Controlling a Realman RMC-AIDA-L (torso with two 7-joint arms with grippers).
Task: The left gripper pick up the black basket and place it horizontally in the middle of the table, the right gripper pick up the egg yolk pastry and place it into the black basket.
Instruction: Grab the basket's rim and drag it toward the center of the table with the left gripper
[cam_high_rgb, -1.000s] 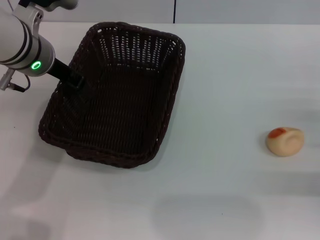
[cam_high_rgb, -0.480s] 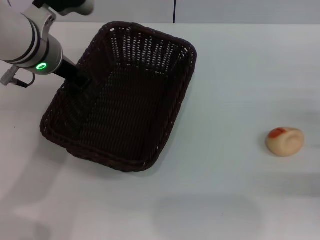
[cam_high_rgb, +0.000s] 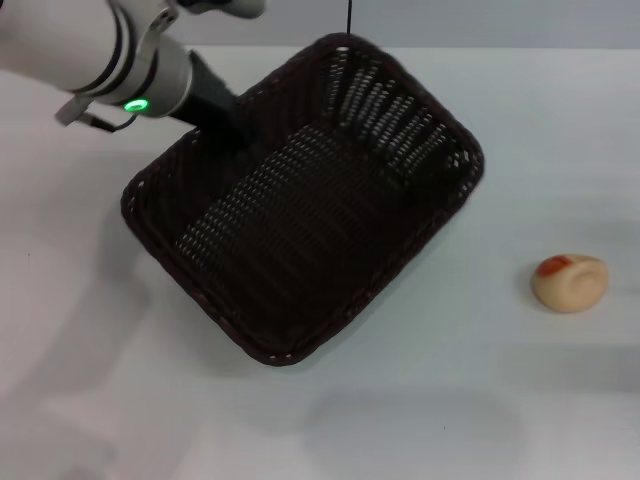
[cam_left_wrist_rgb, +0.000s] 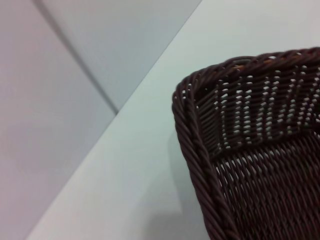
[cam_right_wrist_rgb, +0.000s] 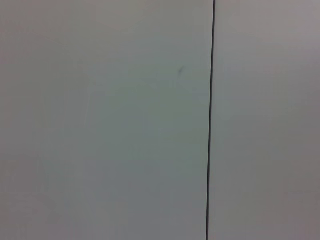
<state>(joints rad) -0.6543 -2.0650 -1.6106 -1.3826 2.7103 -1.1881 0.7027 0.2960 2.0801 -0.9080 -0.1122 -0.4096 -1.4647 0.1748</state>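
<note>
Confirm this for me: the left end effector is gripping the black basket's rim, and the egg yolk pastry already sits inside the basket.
One part is wrong. The left end effector does hold the rim of the black basket, but the egg yolk pastry is not inside it. The head view shows the pastry lying on the table, apart from the basket on the robot's right.

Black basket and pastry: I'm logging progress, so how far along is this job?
Nothing is finished. In hand: the left gripper grips the black basket by its rim; the basket sits diagonally near the table centre, not yet horizontal. Left: the egg yolk pastry lies untouched on the table; the right gripper is not in view.
</note>
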